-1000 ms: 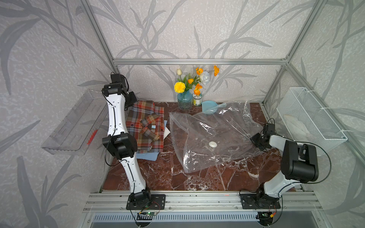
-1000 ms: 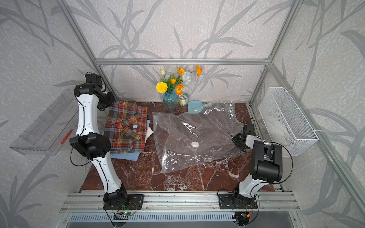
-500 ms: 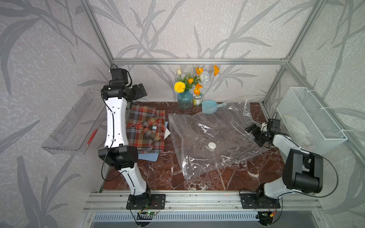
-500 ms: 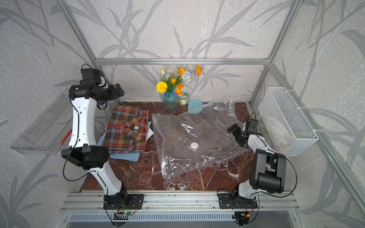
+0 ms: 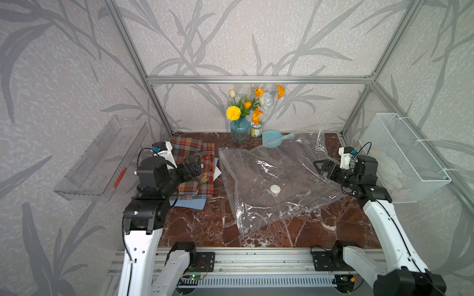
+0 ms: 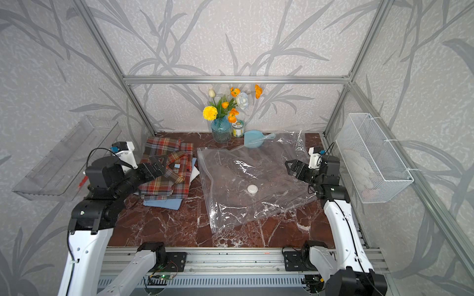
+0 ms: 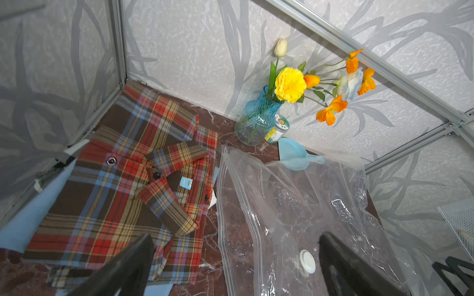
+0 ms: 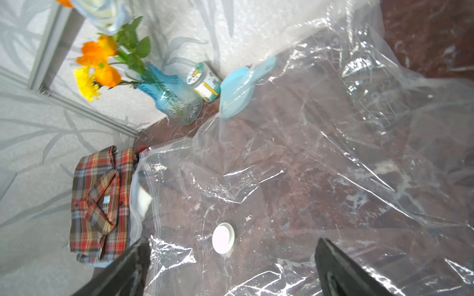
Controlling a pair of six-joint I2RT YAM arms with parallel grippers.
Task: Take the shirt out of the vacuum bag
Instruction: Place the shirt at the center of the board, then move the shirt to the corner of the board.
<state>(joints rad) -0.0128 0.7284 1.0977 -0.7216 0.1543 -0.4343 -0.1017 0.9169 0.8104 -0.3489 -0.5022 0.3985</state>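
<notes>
Left tool (image 5: 196,165) and right tool (image 5: 319,167) are retreating, spread and empty, leaving the shirt (image 5: 205,179) outside the vacuum bag (image 5: 269,174), so the task is apparently complete.

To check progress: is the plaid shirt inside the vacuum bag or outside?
Outside. The plaid shirt lies folded beside the vacuum bag, whose clear plastic shows only tabletop.

I see bright, even, diffuse light in both top views; shadows soft. White glare streaks on vacuum bag (image 5: 264,164). My right wrist view soft, flowers (image 8: 97,61) smeared. Left wrist view sharper, straight frame lines bowed near edges.
</notes>
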